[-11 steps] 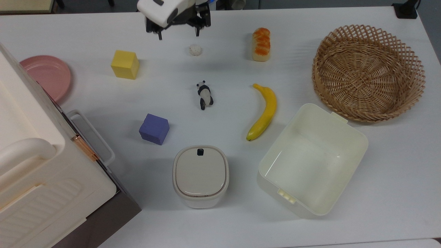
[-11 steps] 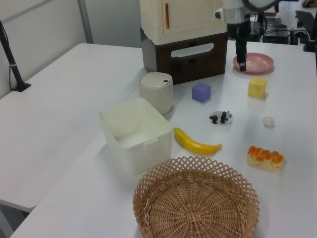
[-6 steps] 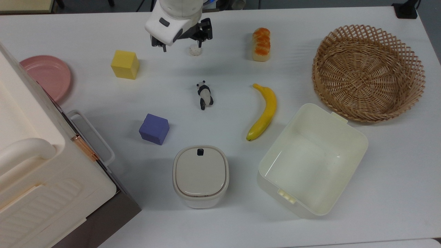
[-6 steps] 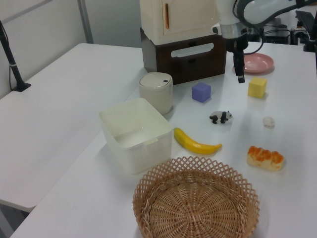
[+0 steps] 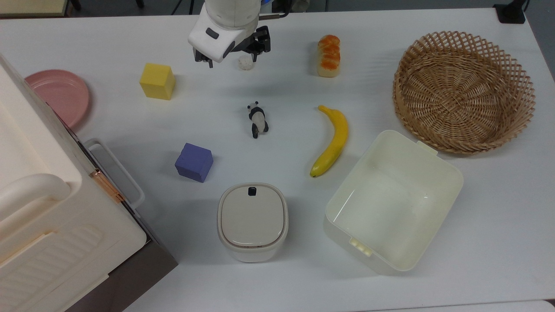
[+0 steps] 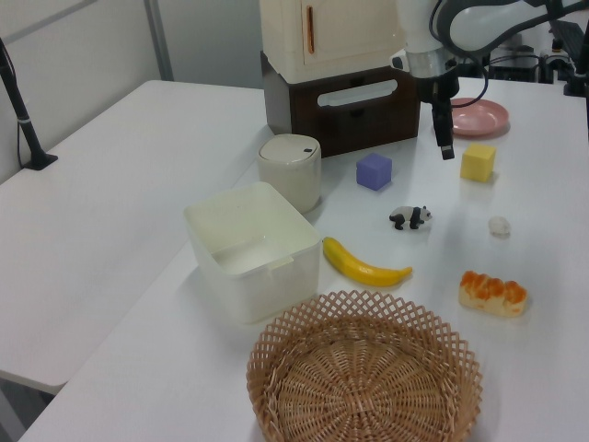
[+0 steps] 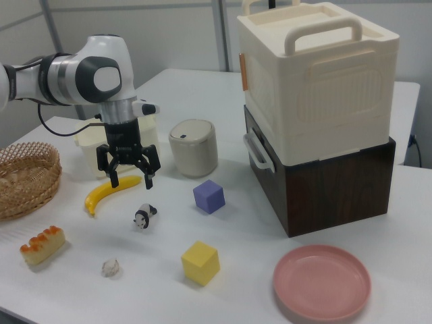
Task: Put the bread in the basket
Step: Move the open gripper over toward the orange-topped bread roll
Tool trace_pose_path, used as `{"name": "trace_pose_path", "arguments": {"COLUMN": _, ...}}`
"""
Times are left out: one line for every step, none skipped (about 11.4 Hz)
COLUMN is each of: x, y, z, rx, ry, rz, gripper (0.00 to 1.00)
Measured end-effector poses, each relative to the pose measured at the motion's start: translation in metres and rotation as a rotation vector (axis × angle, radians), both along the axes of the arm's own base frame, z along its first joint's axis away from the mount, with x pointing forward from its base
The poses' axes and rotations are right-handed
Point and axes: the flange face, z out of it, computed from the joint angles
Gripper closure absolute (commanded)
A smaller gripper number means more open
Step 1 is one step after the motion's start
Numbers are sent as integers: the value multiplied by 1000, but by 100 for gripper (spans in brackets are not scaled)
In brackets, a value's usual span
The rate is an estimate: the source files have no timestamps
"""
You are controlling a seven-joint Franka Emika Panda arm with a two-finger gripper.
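The arm hangs its claw [image 7: 131, 177] straight down above the table, fingers spread, holding nothing.

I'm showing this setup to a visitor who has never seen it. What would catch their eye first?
Probably the white arm, its gripper hanging open above the table near the panda figure. Next, the big wicker basket at the top view's right, with the bread lying on the table to its left.
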Motion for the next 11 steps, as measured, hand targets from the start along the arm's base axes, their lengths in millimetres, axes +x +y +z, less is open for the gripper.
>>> {"name": "trace_pose_path", "arguments": {"x": 0, "y": 0, "z": 0, "rx": 0, "ry": 0, "rz": 0, "gripper": 0}}
{"name": "trace_pose_path", "arguments": {"x": 0, "y": 0, "z": 0, "rx": 0, "ry": 0, "rz": 0, "gripper": 0}}
{"name": "trace_pose_path", "arguments": {"x": 0, "y": 0, "z": 0, "rx": 0, "ry": 0, "rz": 1, "gripper": 0}}
{"name": "trace_pose_path", "arguments": {"x": 0, "y": 3, "z": 0, "rx": 1, "ry": 0, "rz": 10, "gripper": 0}}
{"name": "trace_pose_path", "arguments": {"x": -1, "y": 12, "z": 1, "rx": 1, "ry": -1, "rz": 27, "gripper": 0}}
{"name": "trace_pose_path", "arguments": {"x": -4, "y": 28, "z": 3, "rx": 2, "ry": 1, "rz": 54, "gripper": 0}}
{"name": "trace_pose_path", "arguments": {"x": -9, "y": 50, "z": 3, "rx": -1, "ry": 10, "rz": 76, "gripper": 0}}
{"name": "trace_pose_path", "arguments": {"x": -15, "y": 74, "z": 4, "rx": -2, "ry": 11, "rz": 75, "gripper": 0}}
{"name": "trace_pose_path", "arguments": {"x": -24, "y": 95, "z": 5, "rx": -6, "ry": 9, "rz": 68, "gripper": 0}}
{"name": "trace_pose_path", "arguments": {"x": -39, "y": 113, "z": 6, "rx": -9, "ry": 10, "rz": 63, "gripper": 0}}
{"name": "trace_pose_path", "arguments": {"x": -57, "y": 125, "z": 8, "rx": -3, "ry": 5, "rz": 51, "gripper": 0}}
